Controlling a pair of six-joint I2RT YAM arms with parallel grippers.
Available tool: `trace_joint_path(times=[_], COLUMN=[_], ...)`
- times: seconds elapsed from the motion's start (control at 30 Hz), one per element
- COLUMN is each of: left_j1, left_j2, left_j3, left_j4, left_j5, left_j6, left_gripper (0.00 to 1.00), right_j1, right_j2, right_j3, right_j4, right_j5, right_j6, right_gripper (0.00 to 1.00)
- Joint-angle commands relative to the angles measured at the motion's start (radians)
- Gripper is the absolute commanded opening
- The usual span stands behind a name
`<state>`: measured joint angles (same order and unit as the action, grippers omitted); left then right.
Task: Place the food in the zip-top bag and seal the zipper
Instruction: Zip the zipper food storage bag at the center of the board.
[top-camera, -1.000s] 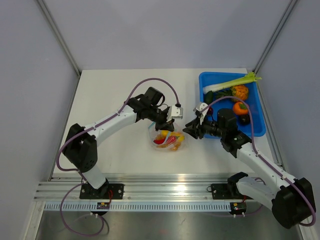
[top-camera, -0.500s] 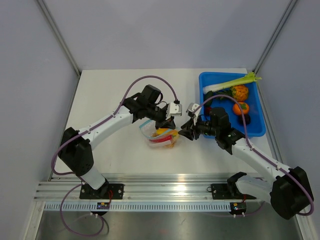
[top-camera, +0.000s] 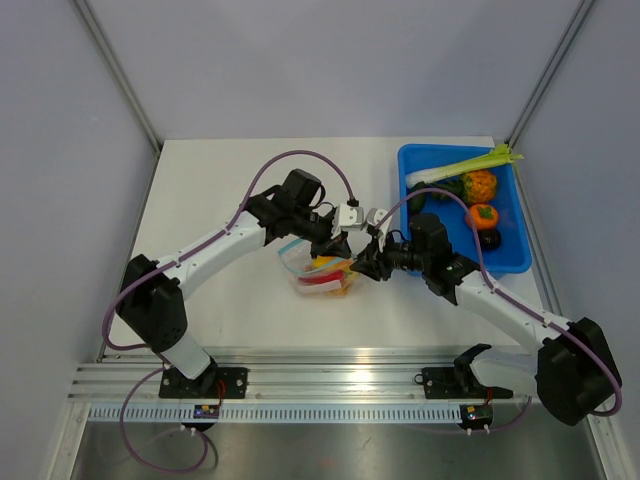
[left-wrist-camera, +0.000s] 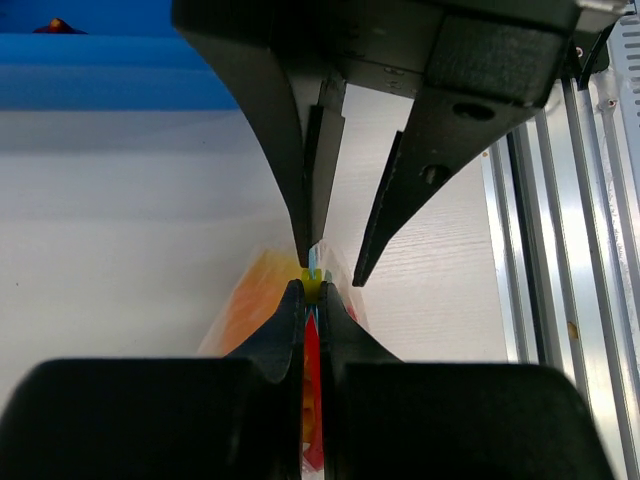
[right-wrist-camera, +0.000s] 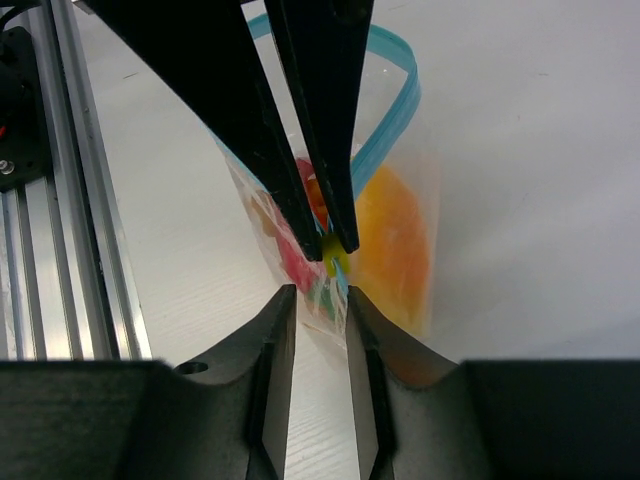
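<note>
The zip-top bag hangs by its top edge from my left gripper over the table, with orange, yellow and red food inside. In the left wrist view my left gripper is shut on the zipper, and the red food shows between the fingers. My right gripper faces it tip to tip. In the right wrist view the right gripper is open, and the bag's corner lies just at its tips. The blue zipper curves away behind, beside orange food.
A blue tray at the back right holds a leek stalk, a lumpy orange-yellow piece, a round orange fruit and dark items. The metal rail runs along the near table edge.
The left gripper has lifted the bag and drawn it slightly left, so it now hangs flattened. The right gripper has moved left up to the bag's corner, its jaws narrowing a little.
</note>
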<state>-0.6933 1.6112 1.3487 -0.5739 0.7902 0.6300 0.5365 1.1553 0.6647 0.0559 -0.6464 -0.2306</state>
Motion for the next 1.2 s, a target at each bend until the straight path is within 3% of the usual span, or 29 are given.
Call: trace_joint_path(times=[0.0, 0.33, 0.47, 0.53, 0.57, 0.9, 1.0, 1.17], left_j1=[-0.002, -0.002, -0.002, -0.003, -0.002, -0.002, -0.002, -0.003], left_j2=[-0.048, -0.048, -0.045, -0.042, -0.040, -0.031, -0.008, 0.003], left_j3=[0.029, 0.030, 0.029, 0.029, 0.029, 0.029, 0.052, 0.064], left_j4=[0.046, 0.034, 0.036, 0.037, 0.036, 0.019, -0.003, -0.014], left_j5=[0.049, 0.049, 0.050, 0.052, 0.052, 0.034, 0.033, 0.044], left_j6=[-0.006, 0.002, 0.000, -0.001, -0.003, 0.005, -0.006, -0.007], left_gripper=[0.00, 0.00, 0.00, 0.00, 0.00, 0.00, 0.13, 0.15], right_j1=[0.020, 0.026, 0.033, 0.034, 0.037, 0.039, 0.039, 0.039], right_j2=[0.026, 0.034, 0.041, 0.046, 0.046, -0.020, -0.028, -0.019], right_j3=[0.052, 0.056, 0.061, 0.061, 0.058, -0.028, -0.031, -0.030], right_j4=[0.079, 0.107, 0.111, 0.119, 0.124, 0.260, 0.265, 0.266], right_j5=[-0.010, -0.007, -0.010, -0.012, -0.010, 0.102, 0.103, 0.087], right_j6=[-0.001, 0.008, 0.014, 0.017, 0.022, 0.059, 0.066, 0.074], right_gripper=[0.32, 0.14, 0.13, 0.07, 0.00, 0.00, 0.00, 0.00])
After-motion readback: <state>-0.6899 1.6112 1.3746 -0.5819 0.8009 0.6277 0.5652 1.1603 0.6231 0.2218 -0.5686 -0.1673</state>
